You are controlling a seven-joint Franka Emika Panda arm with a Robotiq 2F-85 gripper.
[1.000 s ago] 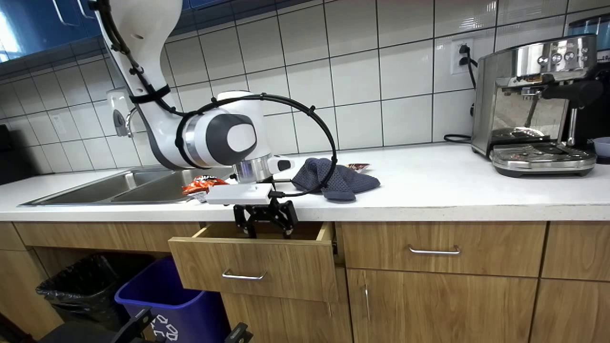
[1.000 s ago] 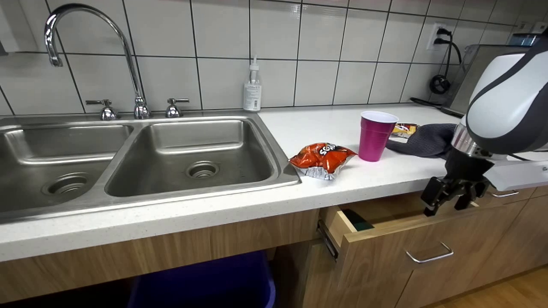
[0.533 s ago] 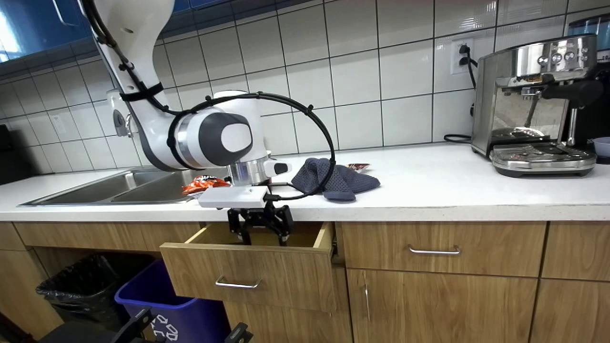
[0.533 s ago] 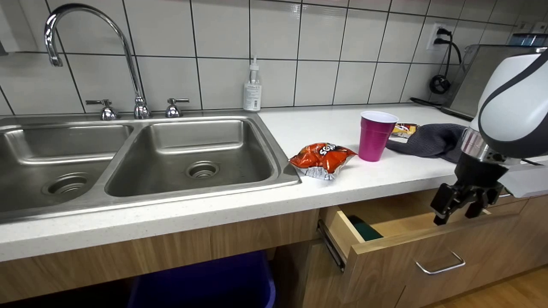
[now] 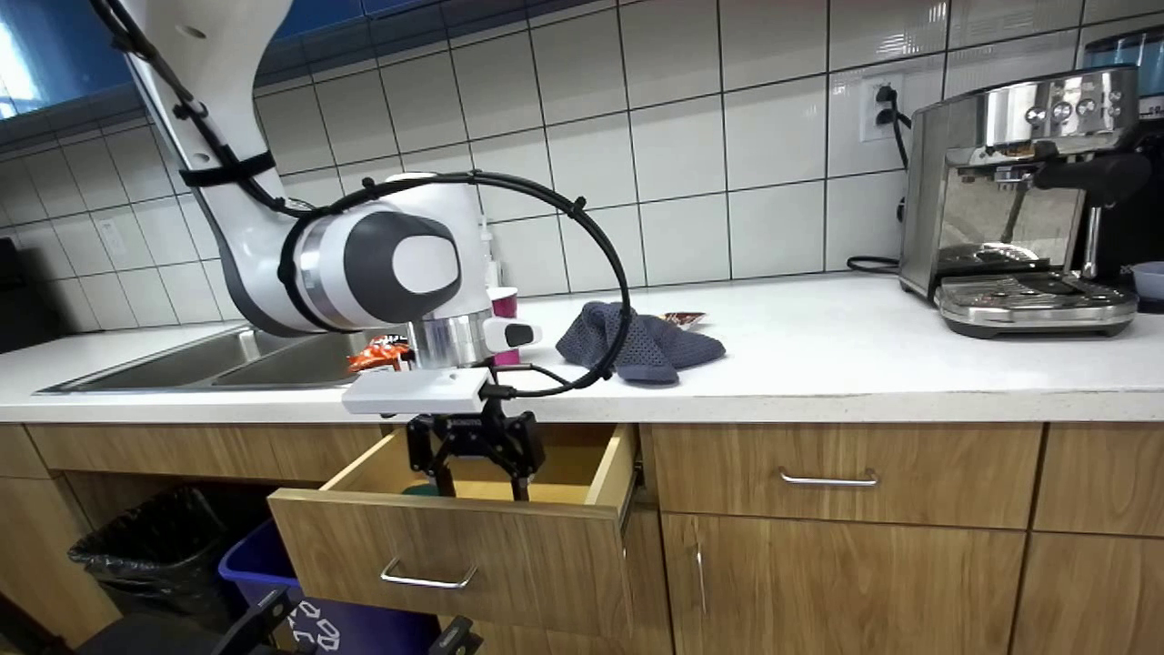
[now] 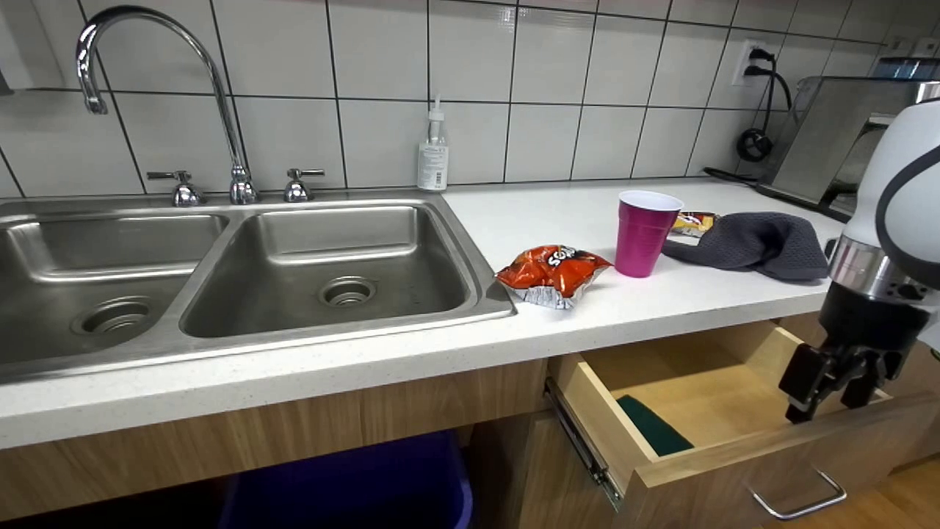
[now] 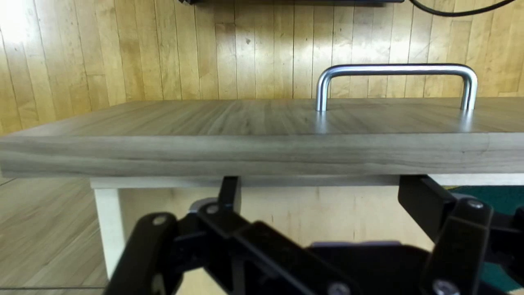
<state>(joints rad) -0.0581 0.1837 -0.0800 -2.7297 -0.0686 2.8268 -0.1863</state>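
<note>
The brown wood-grain drawer point(image 5: 509, 555) with a silver bar handle point(image 7: 397, 69) stands extended well beyond the front edge of the white counter point(image 5: 818, 355). Pull-out appears well advanced; whether travel remains, I cannot tell. The black pincer point(image 5: 483, 488) stands with jaws apart and empty, tips inside the drawer just behind its front panel point(image 7: 245, 155); contact unconfirmed. A dark green sheet point(image 6: 653, 427) lies along one side wall. Above, toward the counter's front edge: a dark grey cloth point(image 6: 764, 246), a crumpled orange-red foil bag point(image 6: 554, 272).
</note>
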